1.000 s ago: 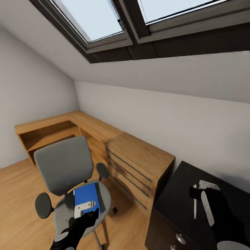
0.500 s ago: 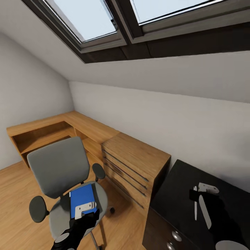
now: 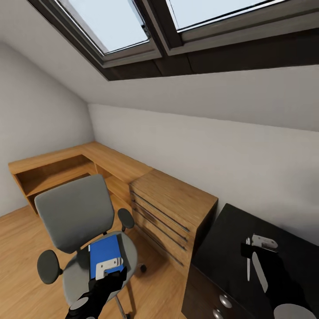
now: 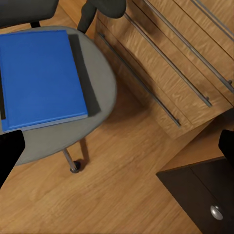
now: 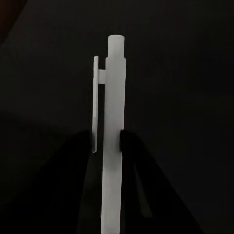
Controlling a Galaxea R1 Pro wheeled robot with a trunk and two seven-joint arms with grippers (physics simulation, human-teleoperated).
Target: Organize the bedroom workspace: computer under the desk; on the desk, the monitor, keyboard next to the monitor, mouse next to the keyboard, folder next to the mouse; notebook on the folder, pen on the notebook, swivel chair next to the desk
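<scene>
Right claw is closed on the pen, its arm reaching forward and low over the black desk, with the pen held roughly level just above the desktop. Seen from the right wrist, the pen is a thin white stick with a flat clip along one side, and dark fingers press against its barrel from both sides, with the black desktop behind it. Left claw hangs over the front of the swivel chair, its black arm rising from the bottom edge of the head view; its fingers look spread apart and hold nothing. That chair, left of the desk, has a tall grey back, round black armrests and a grey seat. On the seat lies a flat blue folder with a dark grey flat item showing from under its edge. Between chair and desk stands a light-wood chest with long bar handles. The desk's drawer front carries round silver knobs.
</scene>
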